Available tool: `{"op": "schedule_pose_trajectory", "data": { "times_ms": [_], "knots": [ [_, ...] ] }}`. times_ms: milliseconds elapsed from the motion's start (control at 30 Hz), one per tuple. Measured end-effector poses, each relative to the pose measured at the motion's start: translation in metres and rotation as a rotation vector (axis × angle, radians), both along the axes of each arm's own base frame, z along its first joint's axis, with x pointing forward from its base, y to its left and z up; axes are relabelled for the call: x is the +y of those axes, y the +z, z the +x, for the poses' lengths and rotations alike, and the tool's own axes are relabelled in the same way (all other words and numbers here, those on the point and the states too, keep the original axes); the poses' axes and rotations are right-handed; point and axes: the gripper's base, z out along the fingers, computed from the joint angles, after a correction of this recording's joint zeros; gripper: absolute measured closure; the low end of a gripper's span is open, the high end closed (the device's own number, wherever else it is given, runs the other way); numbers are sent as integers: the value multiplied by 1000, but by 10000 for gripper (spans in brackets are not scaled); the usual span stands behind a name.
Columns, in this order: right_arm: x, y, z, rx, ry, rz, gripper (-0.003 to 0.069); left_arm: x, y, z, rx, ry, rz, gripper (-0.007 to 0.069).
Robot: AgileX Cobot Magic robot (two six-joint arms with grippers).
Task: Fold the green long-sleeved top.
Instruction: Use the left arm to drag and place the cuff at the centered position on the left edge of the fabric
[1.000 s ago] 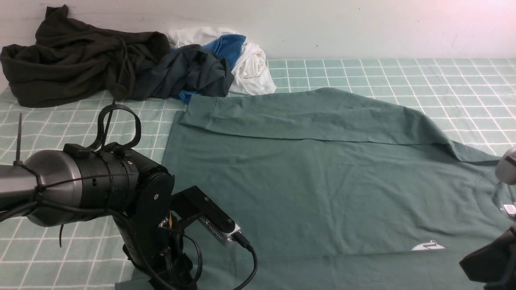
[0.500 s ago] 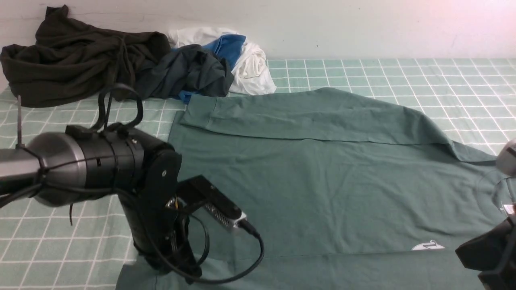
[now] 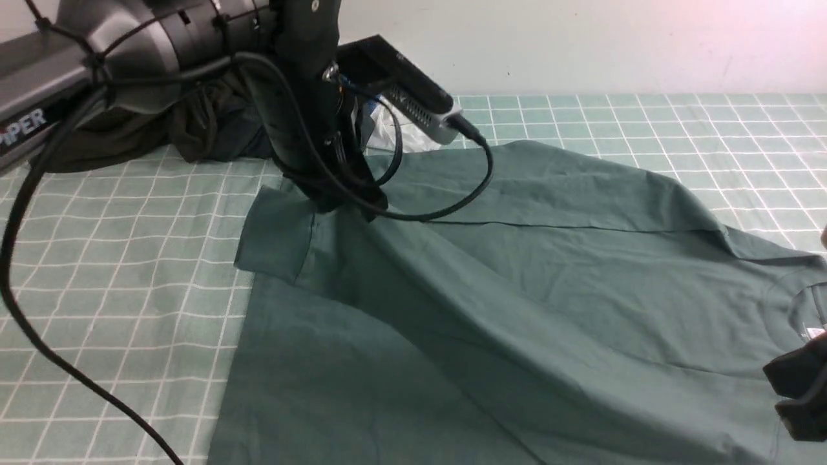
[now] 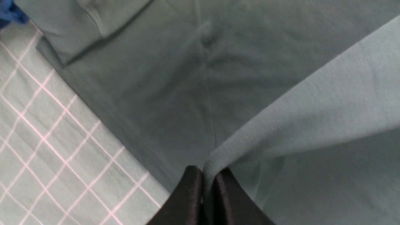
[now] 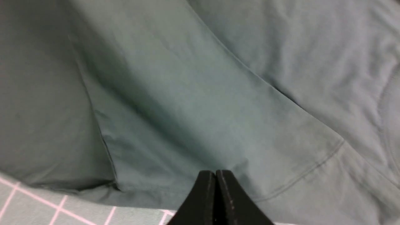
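- At the back left of the bench we see a dark heap of clothes, partly hidden behind the left arm.
- The left tool is up off the bench and closed on a fold of the green long-sleeved top, holding that corner in the air.
- The top lies spread over the middle and right of the bench, with a slanting ridge below the lifted corner.
- At the right edge, the right tool is closed, hanging empty above the top.
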Motion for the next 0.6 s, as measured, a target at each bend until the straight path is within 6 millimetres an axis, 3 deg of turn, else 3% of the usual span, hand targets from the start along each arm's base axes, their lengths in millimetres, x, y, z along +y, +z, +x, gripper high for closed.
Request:
{"op": "schedule_pose_trajectory", "data": {
  "times_ms": [133, 333, 533, 600],
  "knots": [
    [-1, 0, 0, -1, -12, -4, 673, -2, -13, 17, 17, 14, 7, 607],
    [-1, 0, 0, 0, -16, -2, 673, 12, -62, 48, 100, 72, 47, 567],
    [-1, 1, 1, -13, -16, 2, 673, 16, -80, 65, 68, 131, 16, 386],
    [0, 1, 3, -19, -16, 3, 673, 20, -82, 74, 52, 233, -29, 287]
  ]
}}
